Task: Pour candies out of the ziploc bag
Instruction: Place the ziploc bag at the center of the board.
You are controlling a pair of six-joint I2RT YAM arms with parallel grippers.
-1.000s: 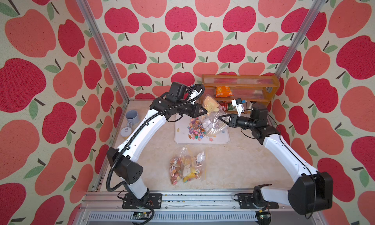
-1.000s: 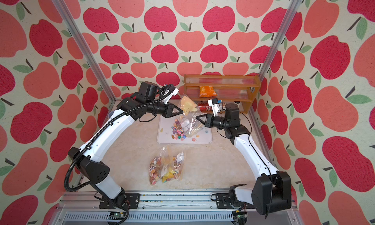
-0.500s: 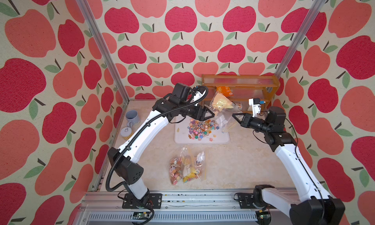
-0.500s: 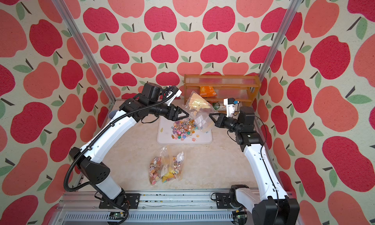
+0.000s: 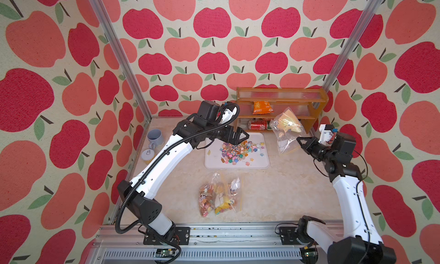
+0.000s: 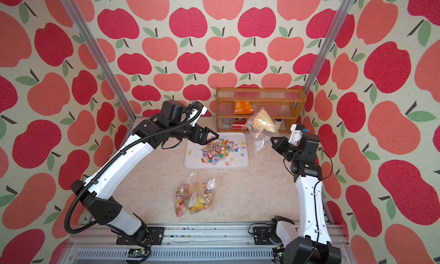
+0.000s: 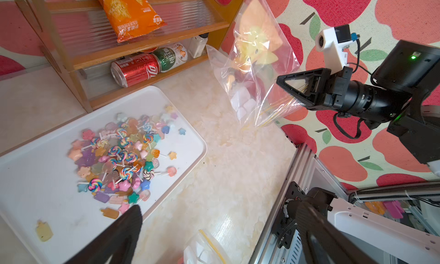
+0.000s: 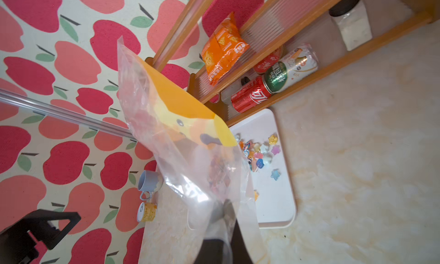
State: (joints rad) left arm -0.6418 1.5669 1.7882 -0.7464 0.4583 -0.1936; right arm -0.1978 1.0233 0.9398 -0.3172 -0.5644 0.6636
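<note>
While I scan both top views, the right gripper [image 5: 299, 140] is pinched shut on an edge of the clear plastic ziploc bag [image 5: 285, 134], which hangs in the air just beyond the right edge of the white rectangular tray [image 5: 212, 164] and in front of the brown wooden shelf [image 5: 281, 93]. The tiny multicoloured candies [image 5: 234, 151] lie heaped on the tray, mostly around its middle. My left gripper [image 5: 245, 137] hovers over the middle of the tray's far edge with its jaws spread wide and nothing between them. A second clear bag [image 5: 220, 197] packed with sweets lies flat on the table, nearer the robot bases and apart from the tray. From the left wrist view I see the right gripper's triangular fingers [image 7: 302, 84] closed on the bag's yellow-striped zip edge, with a large yellow item [image 7: 256, 46] inside the bag. An orange snack packet [image 7: 128, 11] and a red cola can [image 7: 135, 70] sit on the shelf. From the right wrist view the bag fills the foreground, clamped between the fingers, and the yellow item shows a small face.
</note>
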